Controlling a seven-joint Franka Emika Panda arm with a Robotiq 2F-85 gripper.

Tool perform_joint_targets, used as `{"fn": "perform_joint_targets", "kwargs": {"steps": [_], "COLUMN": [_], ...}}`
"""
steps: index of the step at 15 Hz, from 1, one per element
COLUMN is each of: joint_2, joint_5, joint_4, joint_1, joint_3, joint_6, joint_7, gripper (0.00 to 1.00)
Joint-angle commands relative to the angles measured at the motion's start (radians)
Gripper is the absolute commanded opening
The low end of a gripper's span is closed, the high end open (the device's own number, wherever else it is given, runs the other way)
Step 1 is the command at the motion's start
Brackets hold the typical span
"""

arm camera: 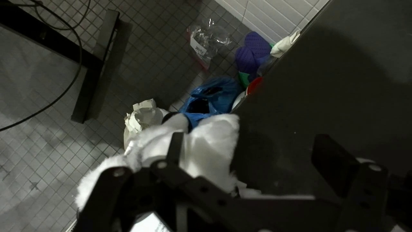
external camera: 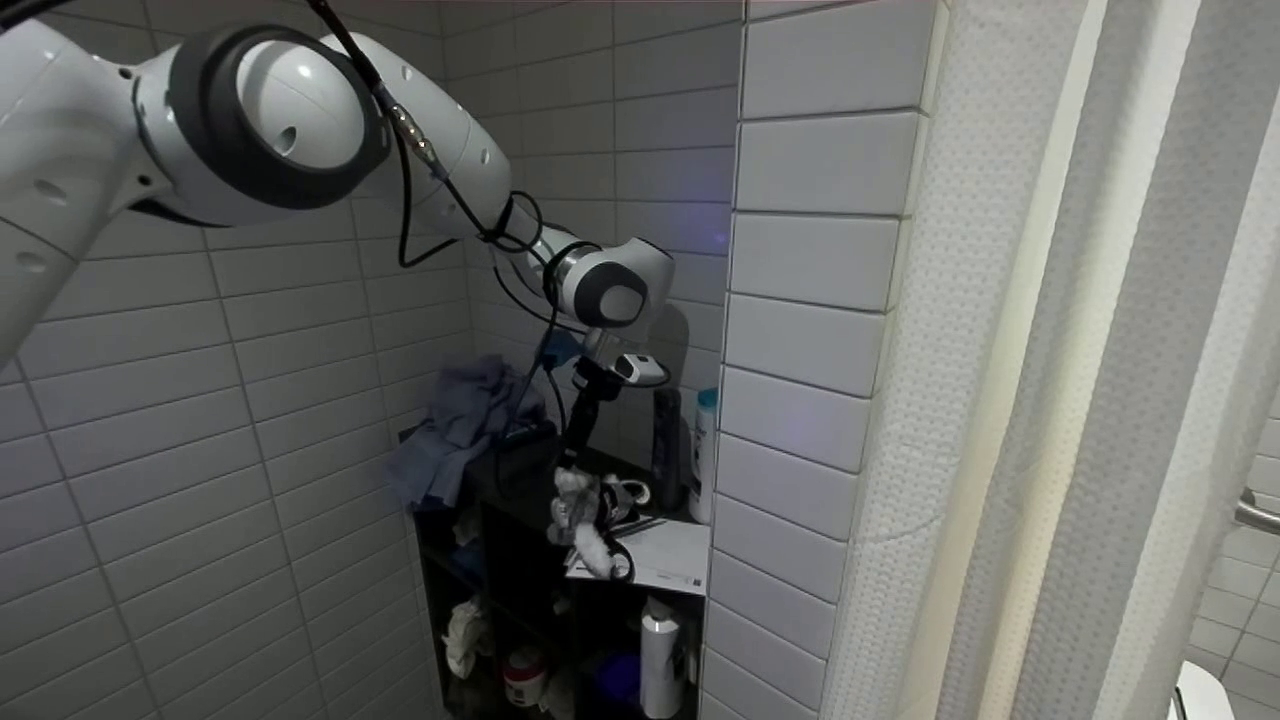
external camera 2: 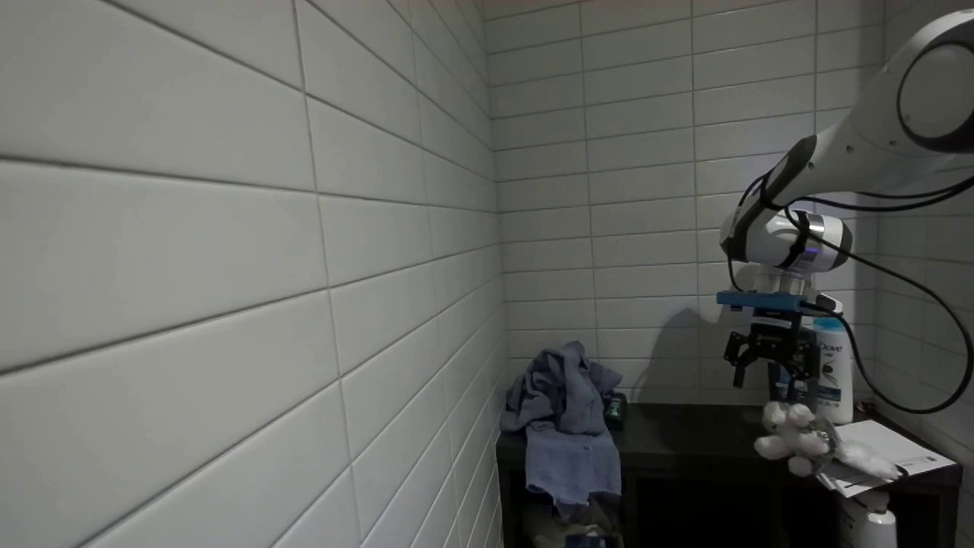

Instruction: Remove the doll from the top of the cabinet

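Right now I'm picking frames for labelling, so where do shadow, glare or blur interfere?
In an exterior view, purplish glare spots the tiles; in an exterior view, a shadow falls on the back wall beside the hand, and the cabinet looks mostly black inside; in the wrist view, the doll shows bright, but the nearby fingers are dark and soft-edged.

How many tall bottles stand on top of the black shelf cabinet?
2: a dark bottle by the white tiled wall, a white bottle with blue cap beside it. Others may be hidden behind the blue-grey cloth.
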Motion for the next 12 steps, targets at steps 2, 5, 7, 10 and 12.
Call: {"fn": "perform_joint_targets", "kwargs": {"steps": [2,5,7,10,12], "joint_2": [0.002,-0.002,-0.029,-0.052,-0.061], "joint_5": [-0.003,-0.003,-0.008,-0.013,-0.005], "joint_4": [0.005,-0.022,-0.093,-0.188,-0.232], "joint_1": [-0.004,0.003,0.014,0.029,0.027], "joint_3": [0.004,0.005,0.004,-0.003,-0.004], "joint_6": [-0.003,0.006,0.031,0.075,0.103], "joint_7": [0.001,0.001,-0.015,-0.027,-0.034], "gripper": [1.00,1.00,1.00,1.00,1.00]}}
